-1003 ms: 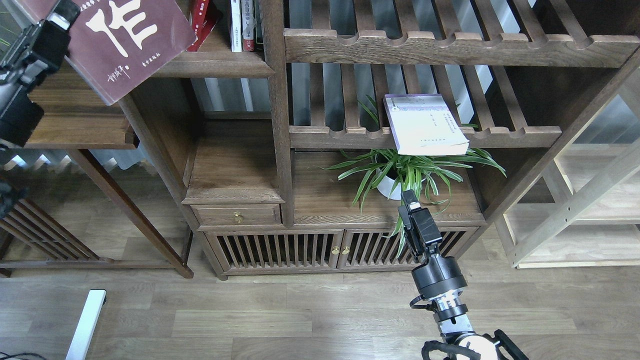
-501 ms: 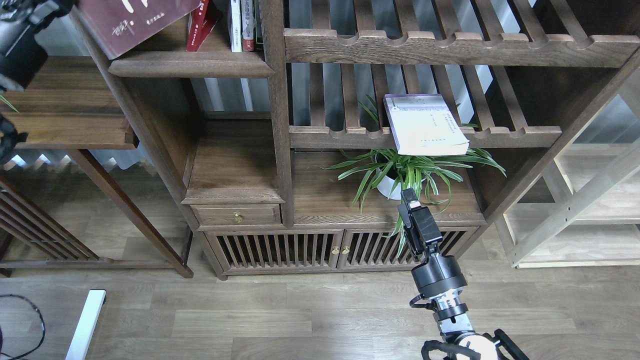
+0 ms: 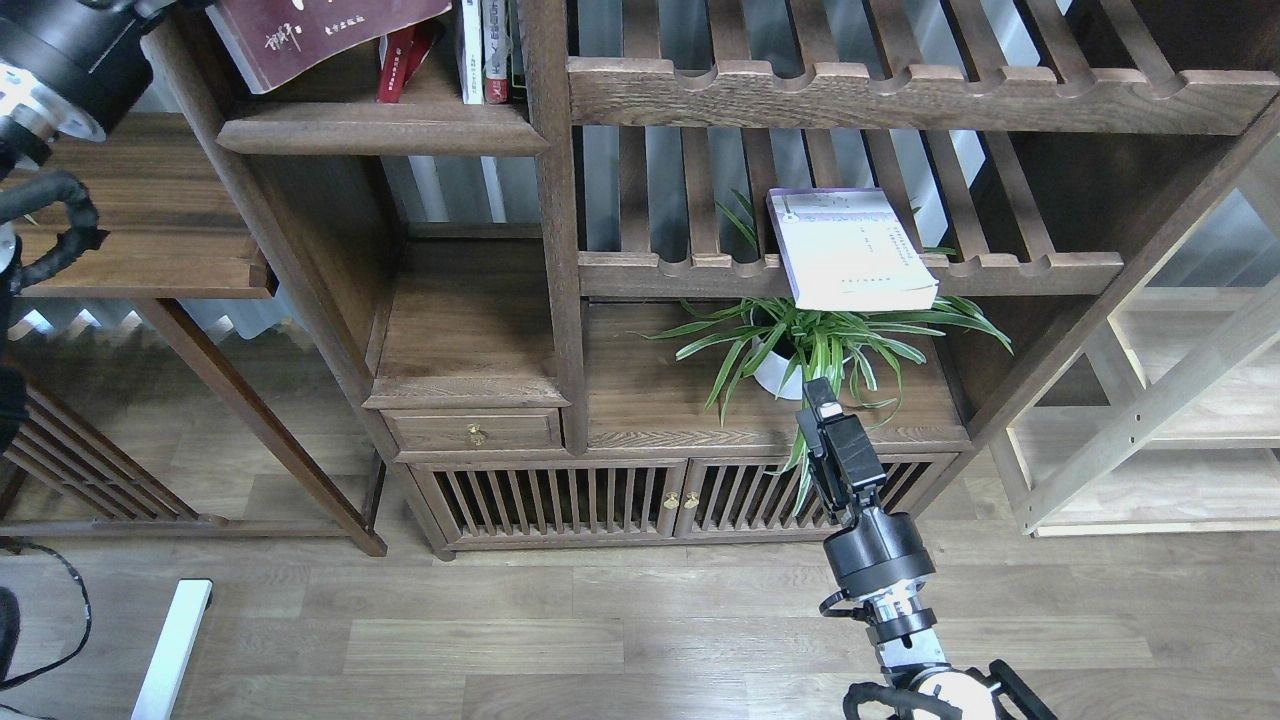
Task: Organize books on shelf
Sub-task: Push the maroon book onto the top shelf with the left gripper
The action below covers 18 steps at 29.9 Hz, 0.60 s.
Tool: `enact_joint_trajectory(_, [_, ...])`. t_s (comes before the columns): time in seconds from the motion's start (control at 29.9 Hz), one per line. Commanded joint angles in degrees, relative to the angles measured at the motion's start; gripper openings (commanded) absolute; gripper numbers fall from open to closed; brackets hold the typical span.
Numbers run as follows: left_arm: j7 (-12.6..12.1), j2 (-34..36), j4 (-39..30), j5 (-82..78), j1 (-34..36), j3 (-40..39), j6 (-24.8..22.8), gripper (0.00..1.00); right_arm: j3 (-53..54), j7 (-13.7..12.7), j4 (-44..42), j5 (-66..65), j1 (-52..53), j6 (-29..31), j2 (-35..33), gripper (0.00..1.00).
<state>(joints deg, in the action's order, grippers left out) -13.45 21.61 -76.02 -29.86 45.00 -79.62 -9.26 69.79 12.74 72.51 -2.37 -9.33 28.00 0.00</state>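
The maroon book (image 3: 320, 30) with white characters hangs tilted at the top left, its lower corner over the dark-brown shelf (image 3: 380, 130). My left arm (image 3: 70, 50) reaches up beside the book's left edge. Its gripper is almost wholly cut off by the top edge and still carries the book. The red book (image 3: 400, 65) leans on the shelf to the right of the maroon one. The pale lavender-white book (image 3: 850, 250) lies flat on a slatted rack at centre right. My right gripper (image 3: 815, 392) points up in front of the plant, empty, with its fingers too dark to tell apart.
Slim white-spined and red-spined volumes (image 3: 485, 50) stand at the shelf's right end against a post (image 3: 555, 200). A potted spider plant (image 3: 800, 345) sits under the lavender book. A low cabinet (image 3: 560, 500) and a pine frame (image 3: 1150, 420) stand below and to the right.
My left arm has risen and swung right, carrying the maroon book up and over the shelf, mostly out of the top of the view. The right arm has not moved.
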Motion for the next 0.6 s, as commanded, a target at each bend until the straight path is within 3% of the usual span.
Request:
enact_joint_trajectory(0.0, [2.5,-0.1,1.6,-0.1,2.2,2.9,1.9,0.0,0.1,0.0,0.1,0.0,-0.1,0.0,0.0,0.74])
enact_joint_trajectory(0.17, [7.6,-0.5,4.5,-0.7,5.6,7.3,3.5,0.0,0.2,0.0,0.2,0.0,-0.4,0.0,0.0,0.74])
enact_joint_trajectory(0.37, [8.3,0.4,1.6,0.1,4.1,6.1,2.1,0.01,1.1,0.0,0.4,0.1,-1.8,0.0,0.0,0.74])
enact_joint_trajectory(0.57, [8.2,2.1,-2.8,0.9,-5.9,1.6,-2.7,0.0,1.1,-0.1,0.4,0.2,-3.1,0.0,0.0,0.74])
